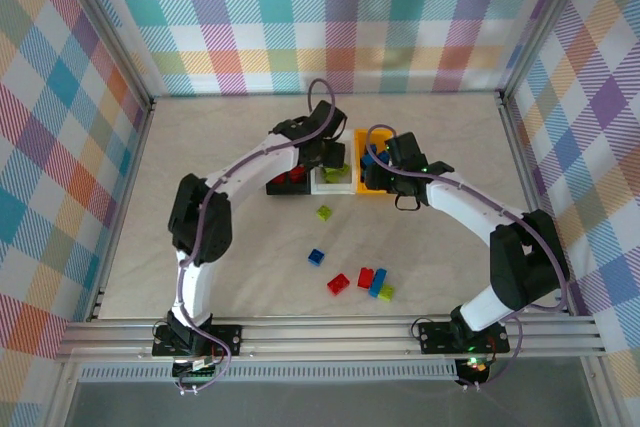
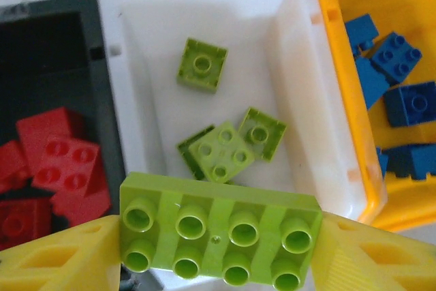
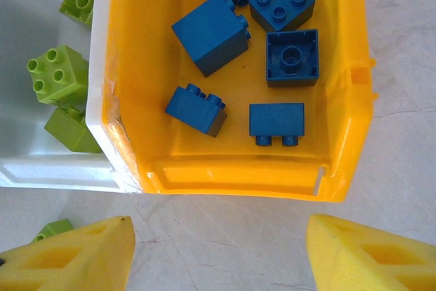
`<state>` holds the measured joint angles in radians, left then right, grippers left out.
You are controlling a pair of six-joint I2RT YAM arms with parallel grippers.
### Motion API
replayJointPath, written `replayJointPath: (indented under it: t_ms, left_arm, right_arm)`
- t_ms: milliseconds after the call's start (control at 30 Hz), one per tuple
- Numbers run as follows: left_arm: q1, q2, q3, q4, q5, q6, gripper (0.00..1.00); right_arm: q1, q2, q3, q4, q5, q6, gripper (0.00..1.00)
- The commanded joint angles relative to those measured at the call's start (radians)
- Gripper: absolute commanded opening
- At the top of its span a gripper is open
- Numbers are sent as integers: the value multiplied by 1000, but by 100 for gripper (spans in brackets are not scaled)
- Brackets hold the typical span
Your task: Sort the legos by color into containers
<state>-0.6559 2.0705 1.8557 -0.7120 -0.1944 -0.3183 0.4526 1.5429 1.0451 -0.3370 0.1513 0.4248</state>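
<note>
My left gripper [image 2: 218,247] is shut on a long lime green lego [image 2: 219,236], one yellow finger at each end, over the near edge of the white container [image 2: 136,66]. Several smaller green legos [image 2: 218,151] lie inside it. Red legos [image 2: 61,161] lie in the black container [image 2: 54,52] on its left, and blue legos [image 2: 402,100] in the orange-yellow container [image 2: 340,66] on its right. My right gripper [image 3: 218,250] is open with bare table between its fingers, just in front of the orange-yellow container [image 3: 238,175], which holds several blue legos [image 3: 211,32].
Loose legos lie on the table in front of the containers: a green one [image 1: 324,212], a blue one [image 1: 316,257], a red one [image 1: 338,284], and a red, blue and green cluster [image 1: 376,283]. Both arms arch over the table's middle toward the containers [image 1: 332,185].
</note>
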Motion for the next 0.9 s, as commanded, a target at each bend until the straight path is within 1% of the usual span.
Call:
replayJointPath:
  t_ms: [0,133,300,367,467,500,600,667,767,867]
  left_arm:
    - [10,56,100,-97,-14,9,72]
    - [10,78,144,-106,12,-11,78]
    - [10,5,108,-86,47,-33,82]
    - [10,-61,42,-51,66,-45,84]
    - [10,-198,-110,24,102,-71,88]
    - [10,-250,-169,51,117,-83,99]
    - [10,-403,-352,121,151,-122,100]
    - [10,-512,-480,162,155,-150,100]
    - [10,-692,-663,197,118,-191,100]
    - [15,-846,-797,164,67,-210,100]
  right_arm:
    - [-5,-32,-11,9,-23,12,68]
    - [-4,-37,-17,9,-32,13,68]
    - [-3,-57,-35,18,-67,15,68]
    - [2,-73,-44,16,-96,13,68]
    - [32,-97,-65,-4,-135,4,68]
    - [50,-103,-73,-15,-149,-1,68]
    - [132,-112,-99,-43,-177,-24,69]
    - [211,-101,-107,-53,-195,-46,69]
    - [348,-38,-88,-62,-213,-77,70]
    - [466,55,-42,-63,-161,-96,71]
